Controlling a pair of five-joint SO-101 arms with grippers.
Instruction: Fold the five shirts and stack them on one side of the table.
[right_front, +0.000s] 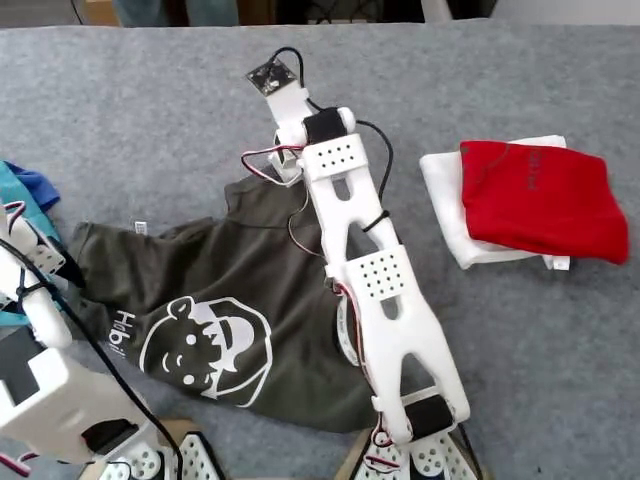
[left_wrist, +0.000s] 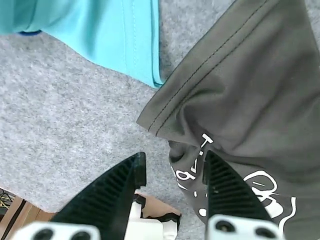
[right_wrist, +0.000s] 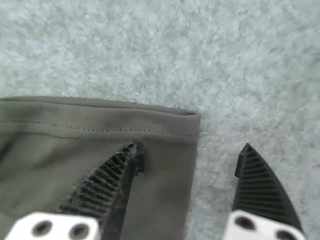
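Note:
An olive shirt (right_front: 240, 290) with a white cartoon print lies spread and rumpled at the table's middle. My right gripper (right_wrist: 187, 165) is open at the shirt's far sleeve (right_wrist: 100, 130). One finger (right_wrist: 112, 182) is over the cloth and the other (right_wrist: 257, 182) over bare table. In the high view the right gripper (right_front: 283, 165) sits at the shirt's far edge. My left gripper (left_wrist: 172, 172) is open low over the shirt's bottom hem, beside a teal shirt (left_wrist: 100, 30). A folded red shirt (right_front: 540, 195) rests on a folded white shirt (right_front: 445, 200) at the right.
The teal shirt (right_front: 15, 200) and a blue one (right_front: 35, 185) lie bunched at the left edge. Grey felt (right_front: 150, 110) covers the table, with open room along the far side. The arm bases (right_front: 410, 455) stand at the near edge.

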